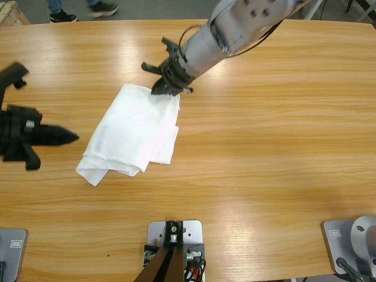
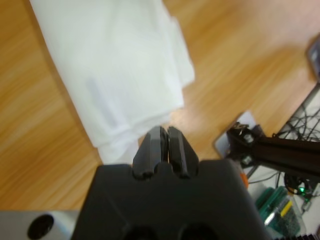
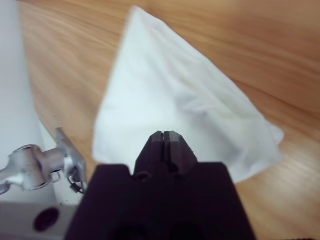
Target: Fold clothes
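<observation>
The clothes are one white T-shirt point(image 1: 132, 132), folded into a rough rectangle and lying flat left of the table's middle. My left gripper point(image 1: 73, 138) is at the table's left side, shut and pointing right at the shirt, a small gap short of its left edge. In the left wrist view the shut left gripper point(image 2: 166, 131) ends just short of the shirt's point(image 2: 120, 65) layered edge. My right gripper point(image 1: 166, 88) comes down from the upper right and sits shut at the shirt's far right corner. Beyond the tips of the right gripper point(image 3: 165, 134) the shirt point(image 3: 170, 90) spreads out, and no cloth shows between the jaws.
Bare wooden table point(image 1: 282, 147) stretches right of the shirt and in front of it. A person's shoes point(image 1: 64, 16) stand on the floor beyond the far edge. A white upright point(image 3: 15, 75) with a metal clamp point(image 3: 35, 165) shows at the left of the right wrist view.
</observation>
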Motion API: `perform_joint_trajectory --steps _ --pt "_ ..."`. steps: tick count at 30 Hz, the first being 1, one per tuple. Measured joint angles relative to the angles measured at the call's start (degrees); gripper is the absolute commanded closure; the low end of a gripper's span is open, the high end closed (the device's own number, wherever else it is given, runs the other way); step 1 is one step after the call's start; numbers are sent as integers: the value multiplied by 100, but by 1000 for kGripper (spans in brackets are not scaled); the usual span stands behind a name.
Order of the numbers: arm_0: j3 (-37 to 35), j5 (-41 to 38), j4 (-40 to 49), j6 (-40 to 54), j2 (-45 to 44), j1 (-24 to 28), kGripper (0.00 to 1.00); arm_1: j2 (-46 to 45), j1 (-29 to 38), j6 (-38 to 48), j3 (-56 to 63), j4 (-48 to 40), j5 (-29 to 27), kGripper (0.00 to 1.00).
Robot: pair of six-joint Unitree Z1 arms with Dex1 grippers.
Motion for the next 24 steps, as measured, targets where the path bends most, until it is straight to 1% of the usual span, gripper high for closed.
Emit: perform_joint_trajectory --steps 2,5,10,13,15,18,24 --pt "-207 15 1 94 214 144 1000 -308 102 0 182 13 -110 1000" --pt "-537 53 -167 291 965 472 1000 -726 373 0 646 -190 -205 1000" --pt "-1055 94 -581 379 2611 912 1000 -897 854 170 1528 -1137 -152 1000" --pt "-1496 100 -642 321 3265 980 1000 -896 1022 406 1982 -1711 -78 1000" --pt "-1742 100 -652 242 3533 988 1000 -886 1105 550 2237 -2053 -22 1000" --pt "-1947 100 -657 134 3703 988 1000 -785 1187 688 2580 -2559 32 1000" --pt "-1971 100 -657 113 3746 988 1000 -463 1232 907 2841 -3327 122 1000"
